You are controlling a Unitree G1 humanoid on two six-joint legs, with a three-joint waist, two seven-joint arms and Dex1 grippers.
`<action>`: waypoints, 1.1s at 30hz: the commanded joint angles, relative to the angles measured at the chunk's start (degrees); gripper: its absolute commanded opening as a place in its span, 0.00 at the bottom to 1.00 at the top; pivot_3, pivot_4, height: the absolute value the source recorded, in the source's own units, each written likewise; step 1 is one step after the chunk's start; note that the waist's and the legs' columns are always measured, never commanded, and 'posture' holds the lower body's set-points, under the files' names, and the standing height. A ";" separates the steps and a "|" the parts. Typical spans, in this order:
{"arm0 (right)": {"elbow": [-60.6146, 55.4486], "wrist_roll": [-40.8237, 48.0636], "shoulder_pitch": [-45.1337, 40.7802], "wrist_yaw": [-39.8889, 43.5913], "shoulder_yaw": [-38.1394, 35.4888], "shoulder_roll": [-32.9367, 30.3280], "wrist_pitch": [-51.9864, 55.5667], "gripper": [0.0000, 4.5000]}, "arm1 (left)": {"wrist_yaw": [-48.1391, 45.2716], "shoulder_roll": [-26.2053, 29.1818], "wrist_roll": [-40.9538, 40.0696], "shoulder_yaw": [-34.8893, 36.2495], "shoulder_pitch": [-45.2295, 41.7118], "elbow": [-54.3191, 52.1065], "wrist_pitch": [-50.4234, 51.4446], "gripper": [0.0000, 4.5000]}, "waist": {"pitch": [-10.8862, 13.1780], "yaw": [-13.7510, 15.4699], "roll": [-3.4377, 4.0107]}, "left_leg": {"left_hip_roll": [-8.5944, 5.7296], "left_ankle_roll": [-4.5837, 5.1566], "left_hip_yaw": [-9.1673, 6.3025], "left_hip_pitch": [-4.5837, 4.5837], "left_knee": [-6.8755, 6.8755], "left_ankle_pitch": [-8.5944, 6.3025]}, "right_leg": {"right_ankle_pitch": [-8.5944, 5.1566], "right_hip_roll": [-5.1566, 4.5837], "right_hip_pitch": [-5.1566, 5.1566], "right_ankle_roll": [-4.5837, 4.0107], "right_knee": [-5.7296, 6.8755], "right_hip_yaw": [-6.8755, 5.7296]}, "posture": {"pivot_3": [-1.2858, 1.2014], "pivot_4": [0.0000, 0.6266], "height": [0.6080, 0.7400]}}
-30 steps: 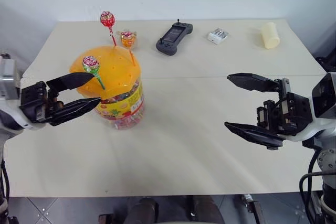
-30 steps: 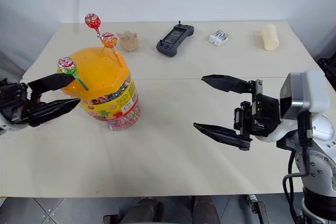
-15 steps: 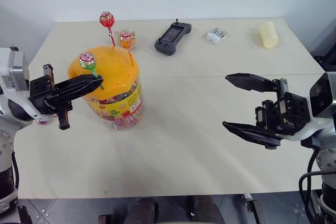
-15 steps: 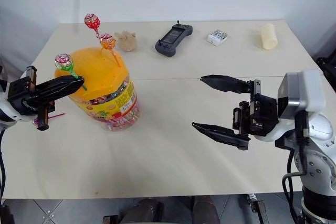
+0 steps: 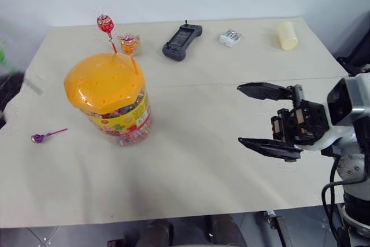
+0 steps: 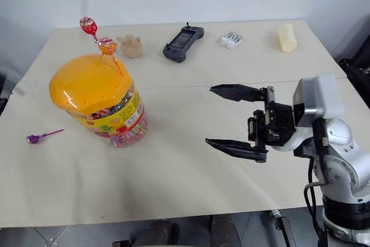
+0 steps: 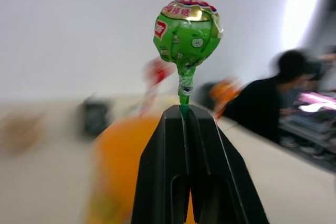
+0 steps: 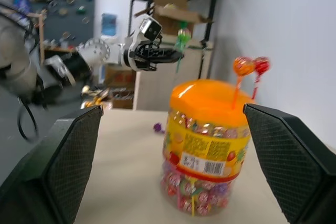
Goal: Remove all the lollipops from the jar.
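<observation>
Across the beige table (image 5: 191,160), a large clear orange-lidded jar (image 5: 110,99) is standing before the spread right gripper (image 5: 263,117), while the left gripper (image 7: 185,109) is pinching a green-wrapped lollipop (image 7: 188,29) by its stick.

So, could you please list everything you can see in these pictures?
jar: one, clear with orange lid, table's left part
lollipops: four; red and orange standing in the lid, purple lying on the table left of the jar, green held by its stick
game controller: one, black, far edge
small packet: one, white, far edge
cylinder: one, pale yellow, far right
beige object: one, behind the jar
table: one, cream
left claw: shut on the green lollipop
right claw: open, above the table
</observation>
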 commanded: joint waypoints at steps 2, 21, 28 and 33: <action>1.68 -2.63 -1.45 7.43 3.21 -0.45 -2.24 1.00 | -3.51 -2.47 11.34 3.96 15.60 3.19 -5.26 0.00 | 0.00 0.38 -0.02 | 0.03 0.05 0.03 -0.01 0.00 -0.04 | 0.00 0.00 0.02 0.00 -0.09 -0.01 | 0.52 0.24 1.00; 4.44 -4.81 -0.16 10.25 5.34 0.14 -0.46 1.00 | 2.97 -13.63 19.11 -4.74 18.95 -2.11 -10.32 0.47 | -0.05 1.20 -0.17 | 0.14 0.04 0.04 0.00 0.06 -0.22 | 0.00 0.00 0.13 0.00 -0.22 -0.05 | 0.52 0.24 1.00; 7.58 -4.09 -9.62 -8.66 6.76 4.65 9.83 1.00 | 1.06 -15.28 9.80 3.01 17.94 -9.20 -10.82 0.85 | -0.03 0.55 -0.18 | 0.17 0.02 0.05 -0.02 0.15 -0.24 | 0.00 0.02 0.13 -0.02 -0.19 -0.06 | 0.52 0.24 1.00; 12.33 -8.02 -19.59 -19.06 11.93 13.18 14.46 1.00 | 4.58 -13.41 -2.08 5.67 10.80 -18.08 -8.70 0.85 | -0.02 0.57 -0.10 | 0.29 -0.10 -0.12 -0.01 0.19 -0.22 | -0.02 0.05 0.13 -0.20 -0.01 -0.03 | 0.52 0.24 1.00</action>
